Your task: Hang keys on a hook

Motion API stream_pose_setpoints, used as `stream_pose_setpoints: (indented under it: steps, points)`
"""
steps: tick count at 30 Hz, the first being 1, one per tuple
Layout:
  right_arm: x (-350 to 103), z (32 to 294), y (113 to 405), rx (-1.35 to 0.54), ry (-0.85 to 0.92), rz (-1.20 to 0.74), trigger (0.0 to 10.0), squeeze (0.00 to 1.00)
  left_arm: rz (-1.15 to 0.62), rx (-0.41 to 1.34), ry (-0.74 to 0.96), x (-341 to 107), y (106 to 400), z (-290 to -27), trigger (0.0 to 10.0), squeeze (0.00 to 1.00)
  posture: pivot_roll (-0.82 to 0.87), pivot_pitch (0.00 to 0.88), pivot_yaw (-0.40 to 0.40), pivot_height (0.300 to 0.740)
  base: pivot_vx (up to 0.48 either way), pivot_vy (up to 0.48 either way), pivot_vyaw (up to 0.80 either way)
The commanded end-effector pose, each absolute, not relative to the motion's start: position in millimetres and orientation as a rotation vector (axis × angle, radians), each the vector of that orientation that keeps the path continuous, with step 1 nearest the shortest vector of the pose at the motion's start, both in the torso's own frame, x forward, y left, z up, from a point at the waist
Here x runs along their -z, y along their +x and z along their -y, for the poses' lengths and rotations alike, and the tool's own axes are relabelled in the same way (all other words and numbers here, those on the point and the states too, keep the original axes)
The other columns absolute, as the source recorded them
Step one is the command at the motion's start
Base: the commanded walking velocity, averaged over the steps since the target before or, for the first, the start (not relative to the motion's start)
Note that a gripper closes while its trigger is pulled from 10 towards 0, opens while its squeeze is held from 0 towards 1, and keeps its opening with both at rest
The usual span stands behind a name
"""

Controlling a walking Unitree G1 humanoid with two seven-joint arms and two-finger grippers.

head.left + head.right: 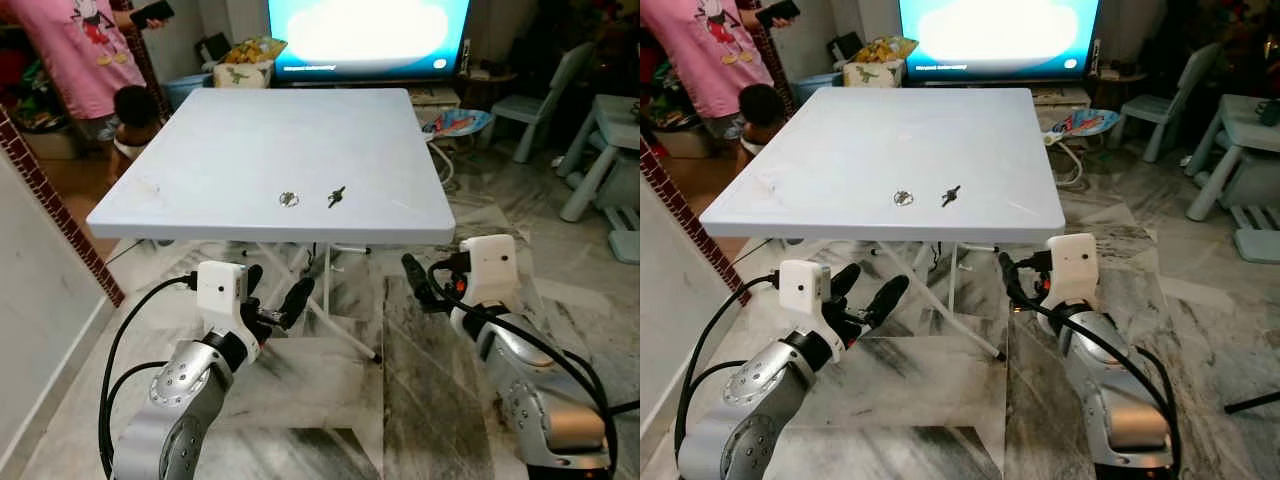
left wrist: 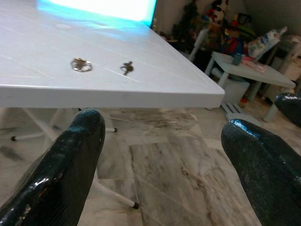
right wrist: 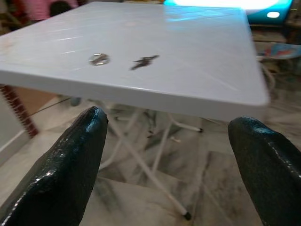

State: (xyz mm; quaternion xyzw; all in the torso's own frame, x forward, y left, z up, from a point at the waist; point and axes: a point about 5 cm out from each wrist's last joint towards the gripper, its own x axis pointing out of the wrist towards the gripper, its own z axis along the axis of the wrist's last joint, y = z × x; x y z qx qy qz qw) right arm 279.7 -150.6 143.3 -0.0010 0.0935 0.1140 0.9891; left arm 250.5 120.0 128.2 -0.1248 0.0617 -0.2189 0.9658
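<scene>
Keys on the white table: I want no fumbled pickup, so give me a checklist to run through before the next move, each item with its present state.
1. Key lies free on the table, nothing on top of it: ok.
2. Ring lies beside the key, apart from it: ok.
3. Left end effector is open and empty: ok.
4. Right end effector is open and empty: ok.
5. Both end effectors are raised to tabletop height: ok, they are above the tabletop.
6. Hook to hang the keys on is located: cannot tell.
</scene>
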Motion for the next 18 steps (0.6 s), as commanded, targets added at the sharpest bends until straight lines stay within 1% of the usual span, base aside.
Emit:
stream_pose_setpoints:
  steps: [1,5,11,18]
  points:
    - [-150.5,148.0,281.4,-0.237,-0.003,-0.158,10.0,0.0,-0.107,0.44,-0.24,-131.7,251.3,-123.6,10.0,0.0,-0.01,0.011,0.03,0.74,0.0,0.0,0.0]
    - [-150.7,147.7,280.9,-0.238,-0.01,-0.153,10.0,0.0,-0.111,0.44,-0.231,-131.1,251.7,-124.4,10.0,0.0,-0.01,0.01,0.034,0.74,0.0,0.0,0.0]
    - [-151.2,145.0,279.8,-0.243,-0.017,-0.145,10.0,0.0,-0.111,0.449,-0.227,-131.3,252.3,-124.2,10.0,0.0,-0.01,0.01,0.037,0.74,0.269,0.0,0.0]
    - [-151.6,143.2,279.5,-0.262,-0.023,-0.142,10.0,0.0,-0.116,0.453,-0.223,-130.0,251.5,-124.1,10.0,0.0,-0.01,0.015,0.038,0.74,0.34,0.0,0.0]
